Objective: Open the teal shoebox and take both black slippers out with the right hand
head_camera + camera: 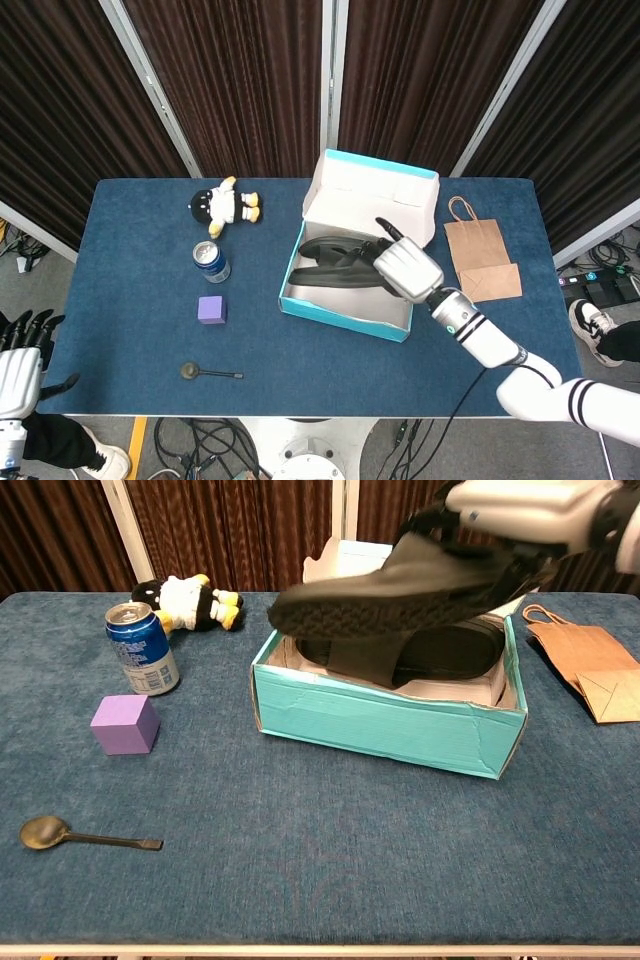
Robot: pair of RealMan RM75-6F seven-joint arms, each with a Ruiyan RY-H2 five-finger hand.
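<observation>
The teal shoebox (340,316) (385,718) stands open at mid-table, its white lid folded back. My right hand (405,268) (525,502) grips one black slipper (330,275) (400,585) and holds it in the air above the box, sole facing the chest camera. The second black slipper (325,247) (455,650) lies inside the box beneath it. My left hand (18,370) hangs off the table's near left corner, holding nothing, fingers apart.
A blue soda can (211,261) (141,648), a purple cube (211,309) (125,724) and a spoon (208,373) (85,836) lie left of the box. A penguin plush (224,206) (187,601) is at the back left. A brown paper bag (480,260) (585,665) lies right of the box.
</observation>
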